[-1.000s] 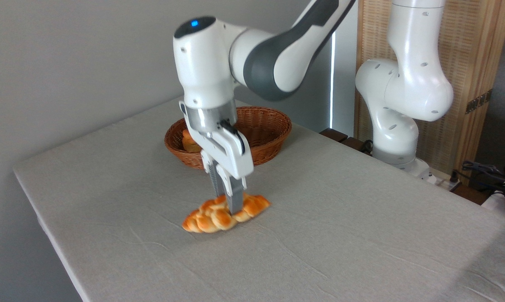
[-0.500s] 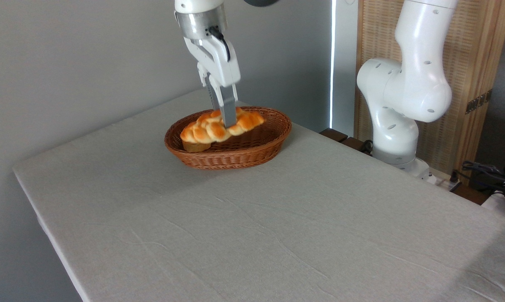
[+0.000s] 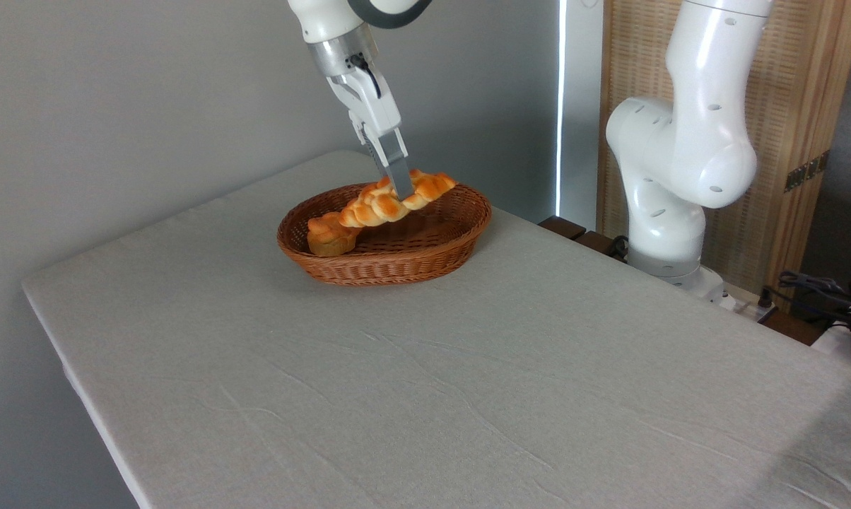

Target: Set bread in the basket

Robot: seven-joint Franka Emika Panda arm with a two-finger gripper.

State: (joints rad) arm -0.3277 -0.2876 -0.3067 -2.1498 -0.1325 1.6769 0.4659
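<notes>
The braided golden-orange bread (image 3: 386,201) hangs tilted over the basket (image 3: 397,263), its right end higher, its left end low near the inside. My gripper (image 3: 399,185) comes down from above and is opening on the bread near its middle. The basket is an oval reddish-brown wicker one at the far side of the table. A small plain bun (image 3: 329,239) lies inside it at the left, just under the loaf's low end.
A grey cloth covers the table (image 3: 468,382); its left edge runs diagonally. The arm's white base (image 3: 669,212) stands at the right behind the table. A wooden screen (image 3: 807,141) and cables (image 3: 821,290) are at the far right.
The gripper lifted the bread off the table in front of the basket and carried it up and back over the basket. Since half a second ago it shifted slightly right and the loaf tilted.
</notes>
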